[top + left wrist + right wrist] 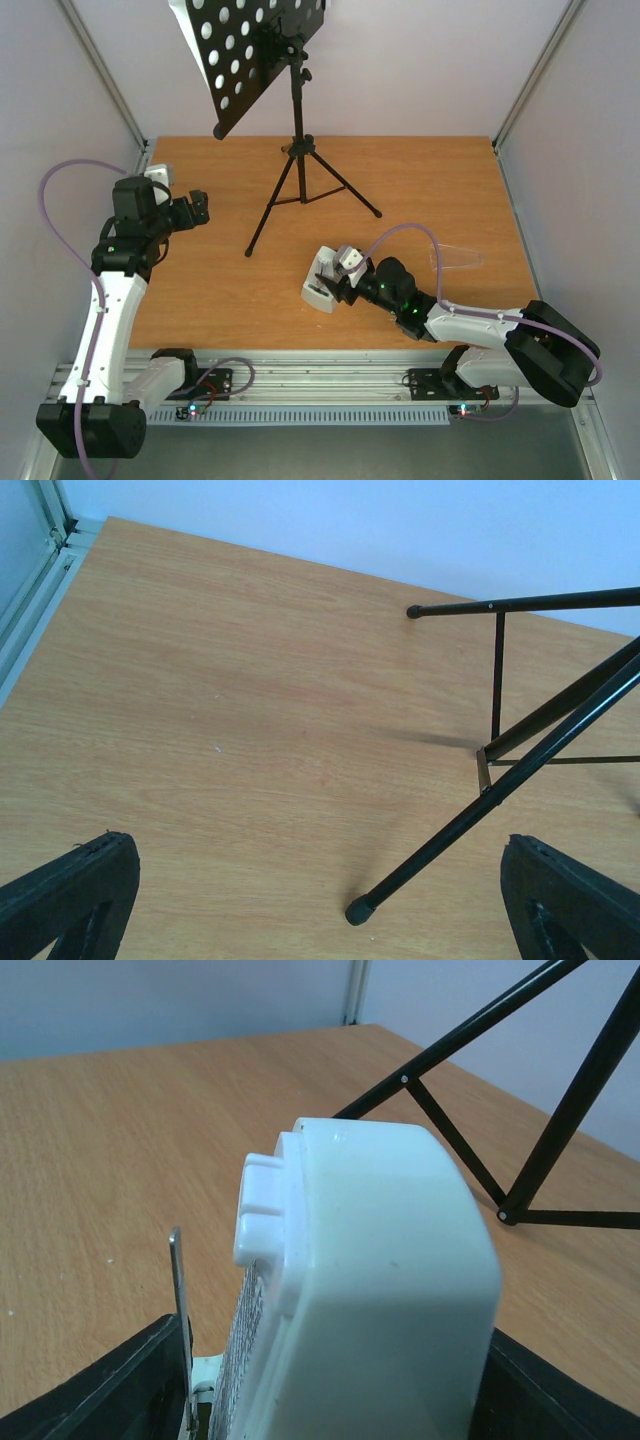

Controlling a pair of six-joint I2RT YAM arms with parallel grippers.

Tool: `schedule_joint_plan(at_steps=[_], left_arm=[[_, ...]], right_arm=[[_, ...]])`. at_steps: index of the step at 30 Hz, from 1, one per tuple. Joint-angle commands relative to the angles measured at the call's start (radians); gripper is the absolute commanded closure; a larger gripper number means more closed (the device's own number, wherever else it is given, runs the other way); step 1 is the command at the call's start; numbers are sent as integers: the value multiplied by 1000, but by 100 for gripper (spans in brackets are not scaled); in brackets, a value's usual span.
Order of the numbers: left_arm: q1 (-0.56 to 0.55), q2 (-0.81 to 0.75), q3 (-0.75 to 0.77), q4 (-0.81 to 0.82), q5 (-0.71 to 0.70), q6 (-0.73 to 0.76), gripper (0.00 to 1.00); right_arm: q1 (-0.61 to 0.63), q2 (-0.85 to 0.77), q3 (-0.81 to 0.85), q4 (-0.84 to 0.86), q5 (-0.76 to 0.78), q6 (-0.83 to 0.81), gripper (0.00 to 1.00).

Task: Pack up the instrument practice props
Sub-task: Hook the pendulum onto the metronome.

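Toward the lower middle of the overhead frame, the metronome [322, 280] sat on the wooden surface [200, 290], in front of the stand's tripod and well apart from it. The right claw [336, 284] reached in from the lower right, with one finger on each side of the white body. In the right wrist view the metronome [380, 1290] filled the centre of the frame. The dark fingers [100, 1390] showed only in the two bottom corners, with a thin metal rod [177, 1310] standing just beside the one at lower left. A sliver of gap showed on that side, so the right claw [330, 1400] read as released, astride the metronome rather than clenched on it. Whether the metronome stood upright or lay tipped could not be told.

At the top centre of the overhead frame stood the music stand [297, 120], its three legs spread on the surface. Its black desk [245, 50], full of round holes, tilted toward the upper left.

At the left of that frame the left claw [198, 207] hung above the surface, near the stand's closest leg but clear of it. The left wrist view showed the left claw [320, 900] released. Its fingertips [70, 895] sat wide apart in the bottom corners, with bare wood between them. The stand's legs [480, 800] crossed the right half, one rubber foot [358, 911] resting on the surface near the bottom edge.
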Motion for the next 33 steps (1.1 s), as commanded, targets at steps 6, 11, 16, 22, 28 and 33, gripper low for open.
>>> schedule_joint_plan(at_steps=[6,11,16,22,28,33], left_arm=[[-2,5,11,27,15,-4,1],[-2,2,11,27,12,-4,1],[-2,1,11,28,10,-3,1],[-2,0,11,27,10,-3,1],[-2,1,11,27,11,-3,1],[-2,1,10,28,11,-3,1]], right_arm=[[4,-21,-22,57,7,26,29],[4,-33,-31,57,8,27,27],[3,-38,-35,57,8,35,28],[3,-39,-36,59,0,40,31],[3,-37,-36,57,-1,41,34],[3,-34,-34,57,-4,43,36]])
